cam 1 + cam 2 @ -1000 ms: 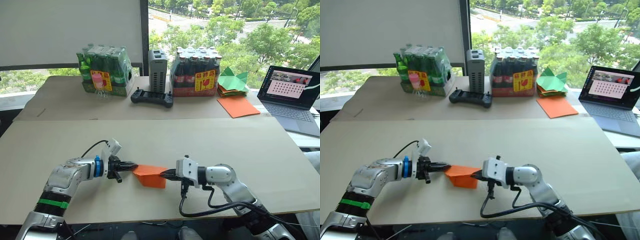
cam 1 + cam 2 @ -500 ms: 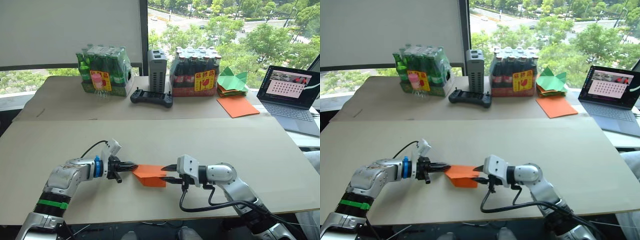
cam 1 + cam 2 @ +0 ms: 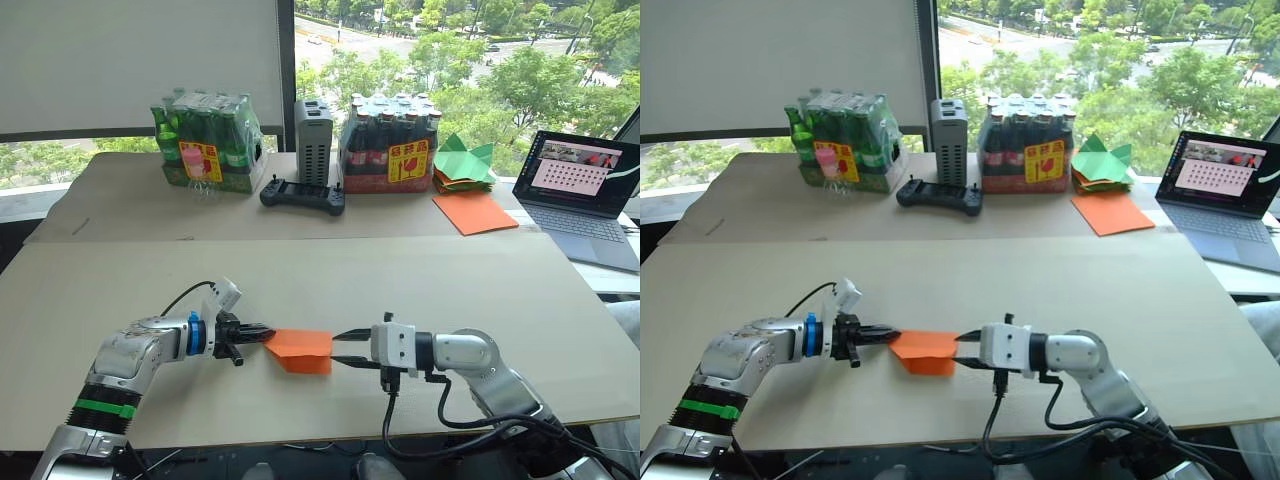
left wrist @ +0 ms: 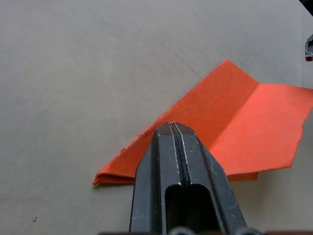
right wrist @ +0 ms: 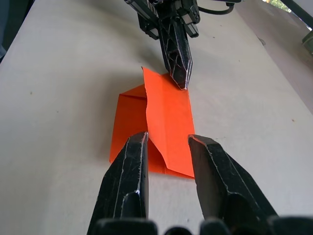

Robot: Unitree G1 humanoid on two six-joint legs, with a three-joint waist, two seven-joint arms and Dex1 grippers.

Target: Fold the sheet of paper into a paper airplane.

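Left pincer (image 3: 262, 331) is pinching the paper airplane (image 3: 300, 349) closed while the right pincer (image 3: 343, 349) is hanging open beside its tail, probably needing to regrip the wing.

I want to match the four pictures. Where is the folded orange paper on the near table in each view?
Left eye view: the folded orange paper lies near the front of the table, between the two end effectors.
Right eye view: same place.
Left wrist view: ahead of the left end effector, right of centre.
Right wrist view: centre, before the right end effector.
Shared landmark: the left end effector's shut tip on the paper's edge.
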